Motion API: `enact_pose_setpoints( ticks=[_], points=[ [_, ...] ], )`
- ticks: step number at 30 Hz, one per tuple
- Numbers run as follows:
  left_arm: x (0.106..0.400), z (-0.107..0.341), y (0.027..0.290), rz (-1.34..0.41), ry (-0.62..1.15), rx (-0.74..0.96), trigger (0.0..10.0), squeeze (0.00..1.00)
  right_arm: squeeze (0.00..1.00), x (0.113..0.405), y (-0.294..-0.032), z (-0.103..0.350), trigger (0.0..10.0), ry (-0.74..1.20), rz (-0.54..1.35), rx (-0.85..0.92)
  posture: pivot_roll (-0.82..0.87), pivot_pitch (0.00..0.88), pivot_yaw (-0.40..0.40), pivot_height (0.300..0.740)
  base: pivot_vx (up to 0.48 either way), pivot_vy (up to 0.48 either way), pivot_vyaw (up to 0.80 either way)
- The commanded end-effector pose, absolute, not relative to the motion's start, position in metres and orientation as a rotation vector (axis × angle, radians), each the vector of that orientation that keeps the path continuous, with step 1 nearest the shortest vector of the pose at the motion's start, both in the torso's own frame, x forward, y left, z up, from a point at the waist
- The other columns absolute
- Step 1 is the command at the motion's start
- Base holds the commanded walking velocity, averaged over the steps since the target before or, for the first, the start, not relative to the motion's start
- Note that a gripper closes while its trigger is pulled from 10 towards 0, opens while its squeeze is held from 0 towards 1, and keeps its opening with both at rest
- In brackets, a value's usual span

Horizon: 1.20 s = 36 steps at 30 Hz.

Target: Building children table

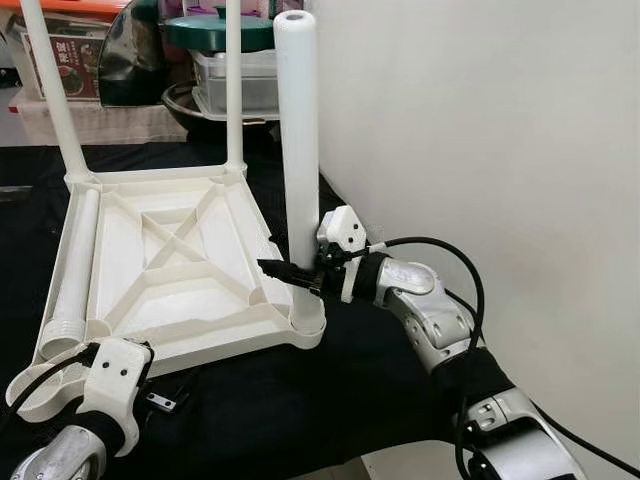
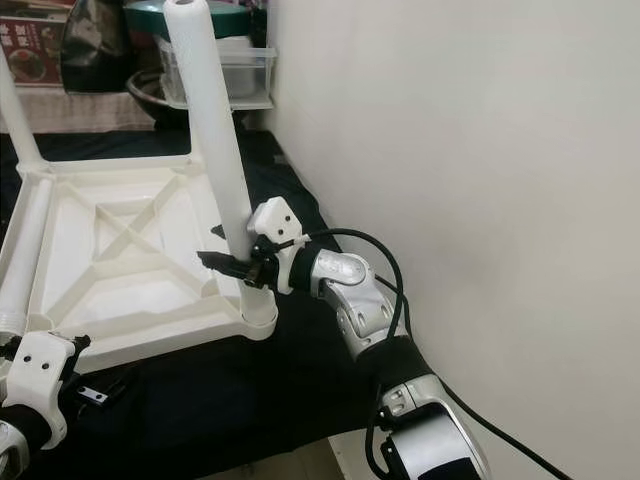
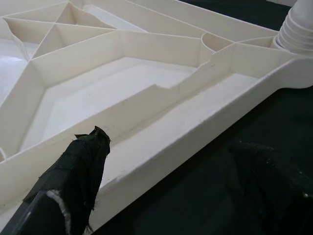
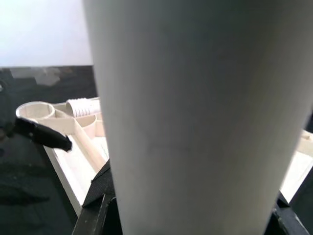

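Where black cloth meets wall

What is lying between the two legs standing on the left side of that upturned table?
A loose table leg lies flat inside the tabletop's left edge, seen in the left eye view.

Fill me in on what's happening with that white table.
The white plastic children's table top lies upside down on black cloth. The right gripper is closed around a thick white table leg standing in the near right corner socket. Two legs stand at the far corners; a fourth leg lies loose inside. The left gripper hovers at the near edge.
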<state>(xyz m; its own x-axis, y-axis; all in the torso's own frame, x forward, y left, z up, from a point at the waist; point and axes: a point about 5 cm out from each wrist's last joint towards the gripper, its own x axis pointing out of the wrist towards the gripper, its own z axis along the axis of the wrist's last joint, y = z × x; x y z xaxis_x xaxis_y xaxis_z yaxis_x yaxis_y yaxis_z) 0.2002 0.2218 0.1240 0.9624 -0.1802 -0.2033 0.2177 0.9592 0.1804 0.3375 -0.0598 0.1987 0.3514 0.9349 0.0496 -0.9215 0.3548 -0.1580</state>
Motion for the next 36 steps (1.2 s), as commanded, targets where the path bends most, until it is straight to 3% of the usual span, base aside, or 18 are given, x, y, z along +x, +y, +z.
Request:
enact_pose_setpoints(
  ticks=[1, 7, 13, 20, 24, 32, 33, 34, 35, 36],
  points=[
    [0.201, 0.122, 0.22, -0.207, 0.187, 0.181, 10.0, 0.0, 0.0, 0.333, -0.059, 0.182, 0.0, -0.054, 1.241, -0.02, 0.22, 0.0, -0.143, 0.74, 0.0, 0.0, 0.0],
    [0.201, 0.122, 0.221, -0.193, 0.186, 0.172, 10.0, 0.0, 0.0, 0.332, -0.056, 0.18, 0.0, -0.049, 1.21, 0.065, 0.23, 0.0, -0.149, 0.74, 0.0, 0.0, 0.0],
    [0.202, 0.123, 0.223, -0.177, 0.179, 0.17, 10.0, 0.0, 0.0, 0.337, -0.056, 0.16, 0.0, 0.034, 0.937, 0.151, 0.23, 0.0, -0.147, 0.74, 0.0, 0.0, 0.0],
    [0.203, 0.123, 0.224, -0.173, 0.175, 0.173, 10.0, 0.0, 0.0, 0.338, -0.057, 0.155, 0.0, 0.06, 0.833, 0.18, 0.22, 0.0, -0.139, 0.74, 0.0, 0.0, 0.0],
    [0.21, 0.126, 0.226, -0.15, 0.157, 0.182, 10.0, 0.0, 0.0, 0.355, -0.082, 0.13, 0.0, 0.192, 0.267, 0.21, 0.21, 0.0, -0.139, 0.74, 0.0, 0.0, 0.0],
    [0.213, 0.125, 0.23, -0.117, 0.158, 0.188, 10.0, 0.0, 0.0, 0.355, -0.091, 0.13, 0.0, 0.21, 0.085, 0.205, 0.21, 0.0, -0.14, 0.74, 0.0, 0.0, 0.0],
    [0.214, 0.125, 0.231, -0.11, 0.161, 0.188, 10.0, 0.0, 0.0, 0.355, -0.088, 0.13, 2.8, 0.232, 0.09, 0.196, 0.21, 0.0, -0.143, 0.74, 0.0, 0.0, 0.0],
    [0.214, 0.125, 0.231, -0.11, 0.161, 0.188, 10.0, 0.0, 0.0, 0.355, -0.088, 0.13, 2.8, 0.232, 0.09, 0.196, 0.21, 0.0, -0.143, 0.74, 0.0, 0.0, 0.0],
    [0.215, 0.124, 0.231, -0.108, 0.161, 0.188, 10.0, 0.0, 0.0, 0.354, -0.085, 0.13, 7.6, 0.241, 0.096, 0.193, 0.21, 0.0, -0.143, 0.74, 0.0, 0.0, 0.0],
    [0.215, 0.124, 0.231, -0.108, 0.16, 0.187, 10.0, 0.0, 0.0, 0.354, -0.083, 0.13, 7.6, 0.245, 0.094, 0.195, 0.21, 0.0, -0.143, 0.74, 0.0, 0.0, 0.0]
  ],
)
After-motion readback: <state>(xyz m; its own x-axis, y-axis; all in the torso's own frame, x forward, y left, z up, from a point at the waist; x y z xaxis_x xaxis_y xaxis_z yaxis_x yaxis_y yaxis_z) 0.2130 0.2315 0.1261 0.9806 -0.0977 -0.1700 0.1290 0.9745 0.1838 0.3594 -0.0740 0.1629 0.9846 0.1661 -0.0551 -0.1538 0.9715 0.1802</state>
